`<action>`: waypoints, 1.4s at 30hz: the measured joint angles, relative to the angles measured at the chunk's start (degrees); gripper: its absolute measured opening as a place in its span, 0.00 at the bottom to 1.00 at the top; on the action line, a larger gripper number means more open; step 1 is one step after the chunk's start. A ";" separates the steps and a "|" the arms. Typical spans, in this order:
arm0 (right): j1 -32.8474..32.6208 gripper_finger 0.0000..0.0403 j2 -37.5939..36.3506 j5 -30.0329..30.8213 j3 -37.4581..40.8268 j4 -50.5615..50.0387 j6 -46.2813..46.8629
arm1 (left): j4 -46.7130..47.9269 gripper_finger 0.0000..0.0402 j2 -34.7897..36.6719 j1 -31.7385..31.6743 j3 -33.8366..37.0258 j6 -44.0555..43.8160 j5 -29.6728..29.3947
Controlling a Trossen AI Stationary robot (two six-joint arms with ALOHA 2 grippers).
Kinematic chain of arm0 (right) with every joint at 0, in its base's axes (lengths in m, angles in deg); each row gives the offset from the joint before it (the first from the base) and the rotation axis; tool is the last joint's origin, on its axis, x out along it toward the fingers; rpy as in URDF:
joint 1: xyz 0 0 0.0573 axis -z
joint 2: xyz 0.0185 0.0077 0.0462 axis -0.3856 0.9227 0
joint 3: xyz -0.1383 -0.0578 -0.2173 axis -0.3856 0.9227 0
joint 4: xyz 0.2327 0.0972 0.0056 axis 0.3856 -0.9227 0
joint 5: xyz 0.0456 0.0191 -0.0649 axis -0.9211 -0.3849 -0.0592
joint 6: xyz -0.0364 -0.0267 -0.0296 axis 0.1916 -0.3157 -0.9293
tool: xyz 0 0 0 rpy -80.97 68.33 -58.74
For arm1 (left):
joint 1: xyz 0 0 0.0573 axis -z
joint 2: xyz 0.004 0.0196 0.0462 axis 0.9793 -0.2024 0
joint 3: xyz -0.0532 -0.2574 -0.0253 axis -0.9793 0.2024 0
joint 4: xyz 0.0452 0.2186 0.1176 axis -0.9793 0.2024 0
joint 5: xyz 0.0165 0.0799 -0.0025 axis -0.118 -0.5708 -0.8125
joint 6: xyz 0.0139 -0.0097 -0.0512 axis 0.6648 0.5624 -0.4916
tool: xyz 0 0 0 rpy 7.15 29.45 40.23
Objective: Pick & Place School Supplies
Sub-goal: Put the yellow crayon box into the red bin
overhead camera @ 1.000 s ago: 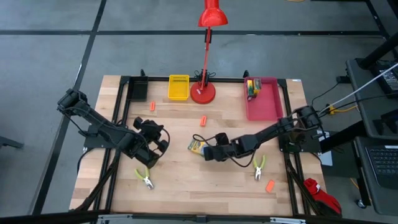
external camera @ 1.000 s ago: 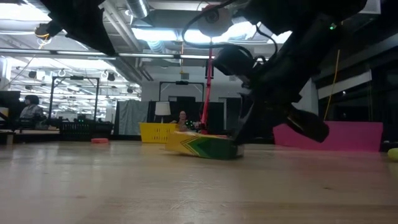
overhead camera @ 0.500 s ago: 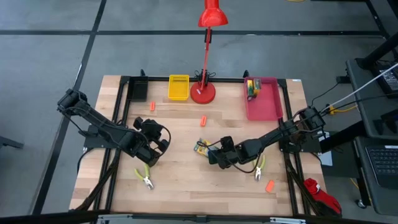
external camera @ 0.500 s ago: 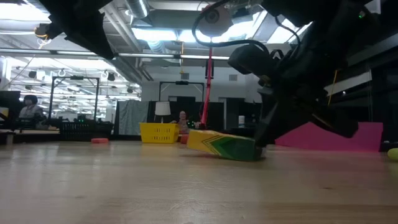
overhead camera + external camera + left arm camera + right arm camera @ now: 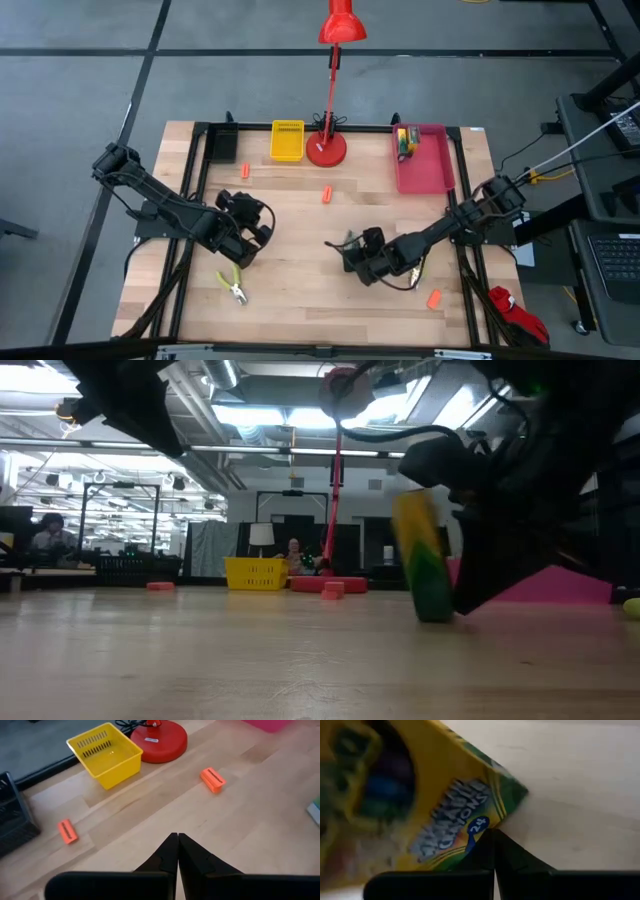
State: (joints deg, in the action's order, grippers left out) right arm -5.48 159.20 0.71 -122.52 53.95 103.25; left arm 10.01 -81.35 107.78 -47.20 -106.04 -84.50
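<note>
A yellow-and-green crayon box [image 5: 424,556] stands nearly upright near the table's middle, its green end [image 5: 433,608] on the wood. My right gripper [image 5: 352,252] is shut, right beside the box. My left gripper [image 5: 250,228] hovers shut over the table's left half and touches nothing. Orange pieces lie at the far left [image 5: 245,171], far middle [image 5: 326,193] and near right [image 5: 434,298]. One pair of lime-handled pliers [image 5: 232,284] lies near my left gripper. Another pair [image 5: 417,268] lies partly under my right arm. My right gripper touches the crayon box with its shut fingertips [image 5: 494,851], at the printed face's lower edge by the "24" [image 5: 481,826]. The fingers slant down at it from the table's right side. The box stands on its green end, tipped up on the wood.
Along the far edge stand a black tray [image 5: 222,147], a yellow basket [image 5: 287,140], the red lamp's base [image 5: 326,149] and a pink tray [image 5: 430,172] holding more crayon boxes [image 5: 405,140]. Bare wood lies between the two arms and along the near edge.
My right gripper, shut all along, has swung toward the table's right and near edges. The crayon box has slid that way with it and has tipped from lying nearly flat to standing on its green end.
</note>
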 joint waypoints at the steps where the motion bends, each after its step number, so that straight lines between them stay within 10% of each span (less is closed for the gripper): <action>1: -0.30 0.00 0.00 0.13 0.02 -0.18 0.29 | -0.44 0.02 0.00 0.00 0.00 0.18 0.36; 21: -5.49 0.00 -0.82 6.70 -0.04 -3.10 8.82 | -17.75 0.08 -0.94 -5.29 0.04 18.61 5.99; 42: -2.17 0.00 -2.07 8.55 -0.09 3.99 -4.01 | -31.40 0.12 -14.12 -17.54 0.80 17.84 30.51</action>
State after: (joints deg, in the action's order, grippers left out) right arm -7.65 157.13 9.26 -122.60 57.95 99.24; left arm -21.39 -95.47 90.24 -46.40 -88.20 -53.99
